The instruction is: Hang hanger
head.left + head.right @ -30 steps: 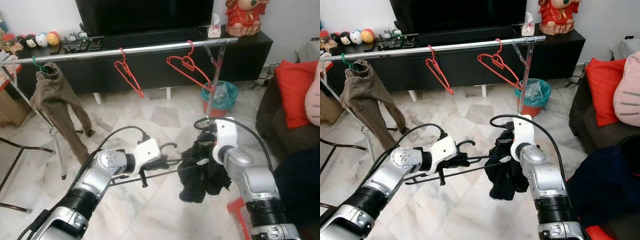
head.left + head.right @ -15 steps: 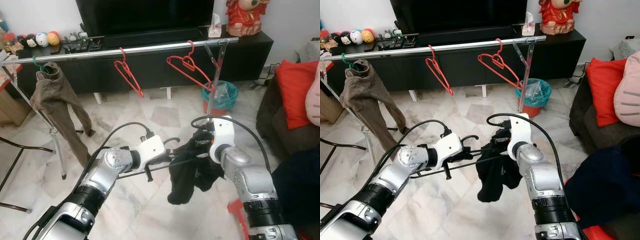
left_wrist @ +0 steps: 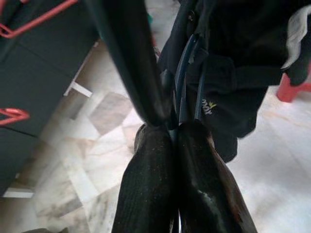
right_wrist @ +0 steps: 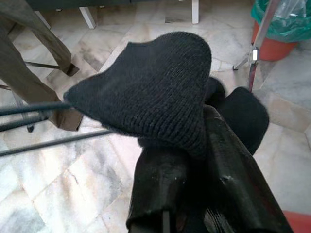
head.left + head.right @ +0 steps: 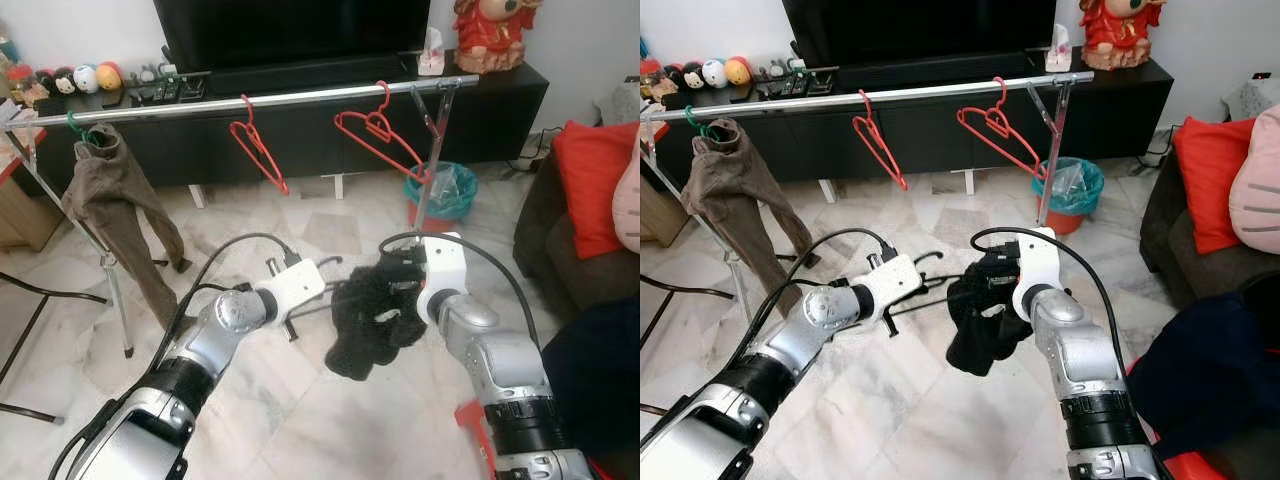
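Hanger point(image 5: 310, 297), black and thin-barred, sits at centre frame above the marble floor point(image 5: 300, 420), well below the rail point(image 5: 250, 100) across the upper frame. At centre left my left end effector point(image 3: 170, 133) is clamped together on its bar. A black knit garment point(image 5: 365, 320) bunches on it; right of that, my right end effector point(image 4: 194, 160) pinches the wool. Light and stiff, the frame is best held near its hook; the soft knit may slide.

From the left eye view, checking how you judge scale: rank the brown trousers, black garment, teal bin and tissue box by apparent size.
1. brown trousers
2. black garment, nearer the camera, so unsure
3. teal bin
4. tissue box
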You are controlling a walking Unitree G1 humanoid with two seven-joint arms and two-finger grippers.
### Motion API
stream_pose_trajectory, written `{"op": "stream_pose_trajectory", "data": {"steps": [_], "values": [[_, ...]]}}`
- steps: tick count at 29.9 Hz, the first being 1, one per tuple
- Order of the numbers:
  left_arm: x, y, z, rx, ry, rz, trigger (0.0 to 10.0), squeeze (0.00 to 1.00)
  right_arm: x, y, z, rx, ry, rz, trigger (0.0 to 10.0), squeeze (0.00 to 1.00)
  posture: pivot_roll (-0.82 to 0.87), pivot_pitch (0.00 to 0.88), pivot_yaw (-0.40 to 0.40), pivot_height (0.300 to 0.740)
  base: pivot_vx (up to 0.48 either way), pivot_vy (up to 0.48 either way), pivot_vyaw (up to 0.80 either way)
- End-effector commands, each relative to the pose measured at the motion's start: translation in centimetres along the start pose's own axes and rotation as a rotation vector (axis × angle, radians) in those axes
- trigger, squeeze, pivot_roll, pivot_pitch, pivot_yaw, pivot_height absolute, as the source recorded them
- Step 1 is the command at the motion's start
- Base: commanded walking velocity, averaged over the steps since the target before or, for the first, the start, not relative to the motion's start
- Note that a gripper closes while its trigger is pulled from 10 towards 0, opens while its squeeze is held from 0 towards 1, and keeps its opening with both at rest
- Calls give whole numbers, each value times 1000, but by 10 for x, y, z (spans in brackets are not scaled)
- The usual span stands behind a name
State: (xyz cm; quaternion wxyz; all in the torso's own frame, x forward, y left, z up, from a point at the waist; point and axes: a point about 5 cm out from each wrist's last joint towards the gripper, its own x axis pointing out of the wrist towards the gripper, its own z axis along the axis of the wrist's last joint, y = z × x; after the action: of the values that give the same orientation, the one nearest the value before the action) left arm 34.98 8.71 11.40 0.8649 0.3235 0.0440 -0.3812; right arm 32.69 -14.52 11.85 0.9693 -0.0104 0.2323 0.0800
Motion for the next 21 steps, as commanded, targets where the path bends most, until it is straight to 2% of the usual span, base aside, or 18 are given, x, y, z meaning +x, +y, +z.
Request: {"op": "stream_pose_trajectory", "data": {"steps": [1, 4, 5, 7, 11, 13, 16, 20, 21], "values": [[-2, 11, 2, 1, -9, 64, 10000, 0, -3, 7, 6, -15, -24, 19, 10000, 0, -46, 27, 93, 740, 0, 0, 0], [1, 9, 6, -13, -34, 56, 10000, 0, -3, 10, 6, -15, -26, 25, 10000, 0, -44, 28, 94, 740, 0, 0, 0], [2, -1, 8, -44, -65, -38, 10000, 0, -3, 12, 7, -16, -29, 32, 10000, 0, -43, 28, 95, 740, 0, 0, 0], [0, -14, 10, -45, -105, -158, 10000, 0, -4, 16, 9, -17, -34, 43, 10000, 0, -46, 29, 95, 740, 0, 0, 0], [-2, -23, 10, -71, -117, -236, 10000, 0, -6, 22, 13, -11, -42, 60, 10000, 0, -46, 30, 97, 740, 0, 0, 0], [-6, -30, 10, -104, -130, -334, 10000, 0, -8, 25, 13, -7, -45, 66, 10000, 0, -46, 31, 97, 740, 0, 0, 0], [-11, -35, 8, -103, -125, -425, 10000, 0, -7, 23, 10, 3, -35, 49, 10000, 0, -44, 32, 97, 740, 0, 0, 0], [-15, -36, 5, -100, -119, -455, 10000, 0, -7, 22, 7, 1, -27, 46, 10000, 0, -42, 33, 97, 740, 0, 0, 0], [-18, -39, 5, -112, -137, -503, 10000, 0, -7, 22, 8, 3, -27, 45, 10000, 0, -42, 33, 97, 740, 0, 0, 0]]}}
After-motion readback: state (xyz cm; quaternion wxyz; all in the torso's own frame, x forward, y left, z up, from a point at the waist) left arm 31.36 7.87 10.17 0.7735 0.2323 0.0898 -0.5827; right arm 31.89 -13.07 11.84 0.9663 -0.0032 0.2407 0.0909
